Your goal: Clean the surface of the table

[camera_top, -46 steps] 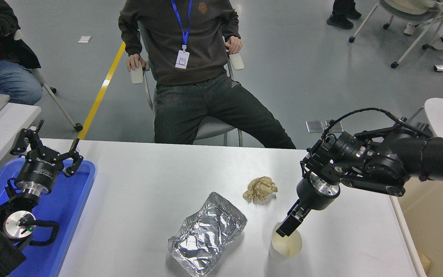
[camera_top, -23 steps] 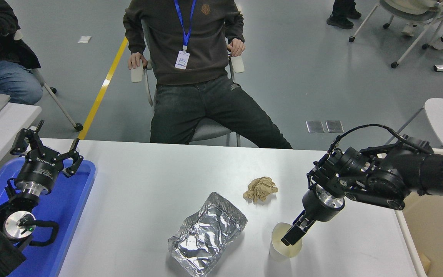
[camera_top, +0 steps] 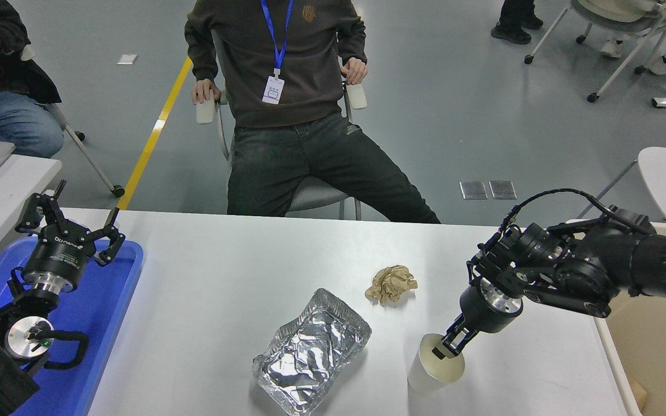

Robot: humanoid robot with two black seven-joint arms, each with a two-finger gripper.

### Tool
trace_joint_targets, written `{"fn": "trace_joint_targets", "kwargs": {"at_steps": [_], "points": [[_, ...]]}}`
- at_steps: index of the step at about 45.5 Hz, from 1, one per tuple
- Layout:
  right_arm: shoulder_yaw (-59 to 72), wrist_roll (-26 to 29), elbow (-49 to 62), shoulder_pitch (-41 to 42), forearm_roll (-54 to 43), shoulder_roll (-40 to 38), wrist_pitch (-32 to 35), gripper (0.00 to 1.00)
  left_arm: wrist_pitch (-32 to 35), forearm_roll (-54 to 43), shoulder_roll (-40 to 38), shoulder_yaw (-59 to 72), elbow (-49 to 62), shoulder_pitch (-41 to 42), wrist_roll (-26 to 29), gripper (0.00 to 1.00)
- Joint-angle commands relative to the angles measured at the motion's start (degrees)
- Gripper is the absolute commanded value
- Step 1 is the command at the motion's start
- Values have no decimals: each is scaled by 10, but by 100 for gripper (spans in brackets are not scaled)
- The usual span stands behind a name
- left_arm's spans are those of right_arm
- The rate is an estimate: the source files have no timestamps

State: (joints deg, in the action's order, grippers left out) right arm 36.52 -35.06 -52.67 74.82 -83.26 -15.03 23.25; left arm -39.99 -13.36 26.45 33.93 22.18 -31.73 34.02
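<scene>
The white table surface [camera_top: 211,300] carries a crumpled brown paper ball [camera_top: 391,283], a crushed foil container [camera_top: 311,350] and a white paper cup [camera_top: 434,370] near the front right. My right gripper [camera_top: 447,345] comes in from the right and is shut on the cup's rim, with one finger inside. The cup leans, its mouth tipped toward the gripper. My left gripper [camera_top: 73,222] is parked open over the blue tray at the left.
A blue plastic tray [camera_top: 114,312] lies at the table's left end. A beige bin [camera_top: 651,346] stands off the table's right edge. A person sits on a chair just beyond the far edge, and another sits at the top left.
My right gripper has moved right and a little down along the cup's rim and closed on it. The cup has tipped from upright to leaning. The left arm has not moved.
</scene>
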Motion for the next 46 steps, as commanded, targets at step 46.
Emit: {"fn": "trace_joint_targets", "kwargs": {"at_steps": [46], "points": [[-101, -107, -10, 119, 174, -32, 0, 0, 0, 0, 0, 0, 1, 0, 0, 100]]}}
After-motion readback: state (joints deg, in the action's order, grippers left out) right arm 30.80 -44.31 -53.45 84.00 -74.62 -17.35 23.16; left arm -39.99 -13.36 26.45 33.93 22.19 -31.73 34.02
